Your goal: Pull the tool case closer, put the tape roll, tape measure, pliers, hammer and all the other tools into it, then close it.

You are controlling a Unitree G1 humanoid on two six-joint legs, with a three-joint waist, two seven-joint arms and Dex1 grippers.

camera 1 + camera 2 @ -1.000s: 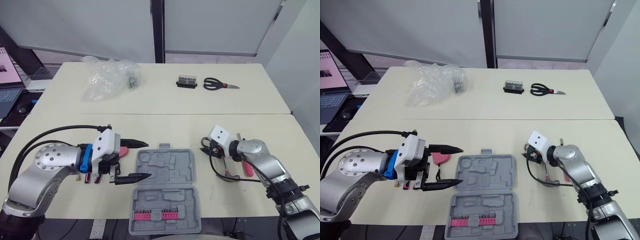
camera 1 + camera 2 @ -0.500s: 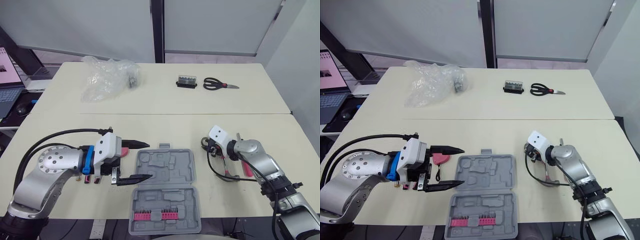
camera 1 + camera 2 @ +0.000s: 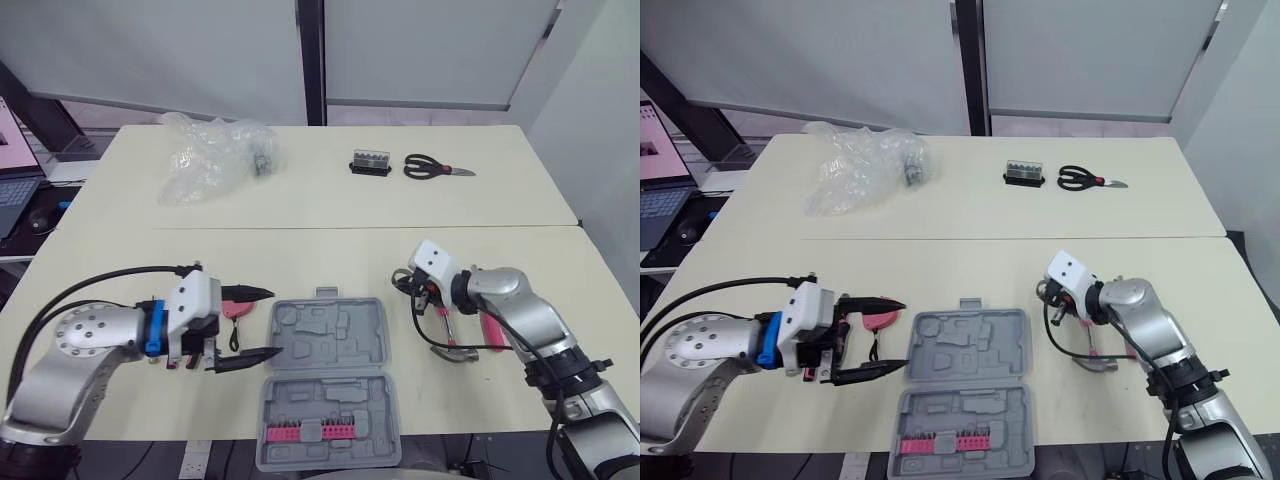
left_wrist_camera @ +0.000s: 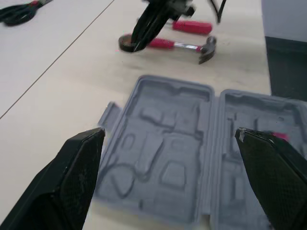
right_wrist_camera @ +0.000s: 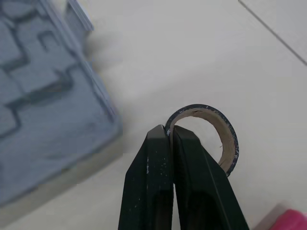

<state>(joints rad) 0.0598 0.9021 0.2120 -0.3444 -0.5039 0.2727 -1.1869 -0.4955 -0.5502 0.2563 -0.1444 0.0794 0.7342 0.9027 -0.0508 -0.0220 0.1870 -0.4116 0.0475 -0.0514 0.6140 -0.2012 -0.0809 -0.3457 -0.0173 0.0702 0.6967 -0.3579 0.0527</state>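
The grey tool case lies open at the near table edge, with a row of pink bits in its near half. My left gripper hovers open just left of the case, beside the pink tape measure. Right of the case, my right gripper is shut on the rim of the dark tape roll, low over the table. The pink-handled hammer and a screwdriver lie under my right forearm.
Black scissors and a small black bit box rest on the far table. A crumpled plastic bag sits far left. Small pink and black tools lie beneath my left wrist. A seam joins the two tables.
My right gripper has closed onto the tape roll's rim and edged left toward the case. My left gripper has drawn back a little to the left, still open.
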